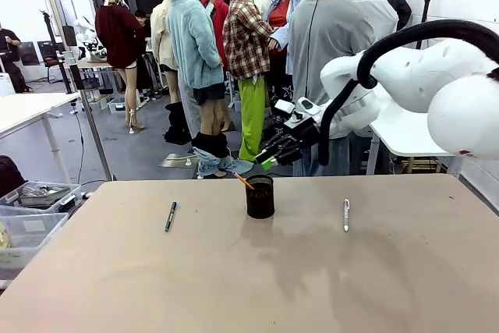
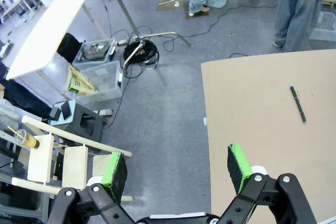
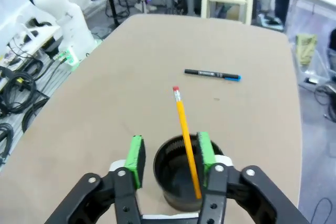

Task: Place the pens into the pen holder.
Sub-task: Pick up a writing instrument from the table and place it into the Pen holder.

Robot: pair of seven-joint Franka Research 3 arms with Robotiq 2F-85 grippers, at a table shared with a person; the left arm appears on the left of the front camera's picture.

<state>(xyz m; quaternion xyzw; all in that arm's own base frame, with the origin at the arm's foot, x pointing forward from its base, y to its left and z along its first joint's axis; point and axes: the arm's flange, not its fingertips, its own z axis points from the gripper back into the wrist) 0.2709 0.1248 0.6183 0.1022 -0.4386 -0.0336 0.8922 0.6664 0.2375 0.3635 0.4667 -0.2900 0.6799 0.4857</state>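
Hovering above the holder [image 1: 260,197], the right tool [image 1: 267,158] hangs clear of it, apart from the rim, at mid-table on the far side. In the right wrist view, the right tool [image 3: 170,158] has its 2 green pads [image 3: 136,160] spread about halfway, gripping nothing. The holder [image 3: 170,182] sits directly beneath, in the gap between them.

1 pencil [image 3: 184,124] stands in the holder, tilted. Its red eraser end is up and its shaft crosses just beside 1 pad; contact with that pad cannot be confirmed. In the front view, the pencil [image 1: 244,181] pokes out over the holder's left rim.

The dark pen [image 1: 170,216] lies flat on the table [image 1: 234,286], well to the left of the holder. The white pen [image 1: 346,214] lies flat to the right of the holder, also apart from it. Both are well apart from the right tool.

In the left wrist view, the left tool [image 2: 177,170] is spread wide and empty. It straddles the table [image 2: 252,129] edge, with 1 pad over the floor [image 2: 157,93] and 1 over the table. The dark pen [image 2: 298,104] lies well apart from it, farther along the table.

A person [image 1: 335,37] in a grey top stands at the far side.
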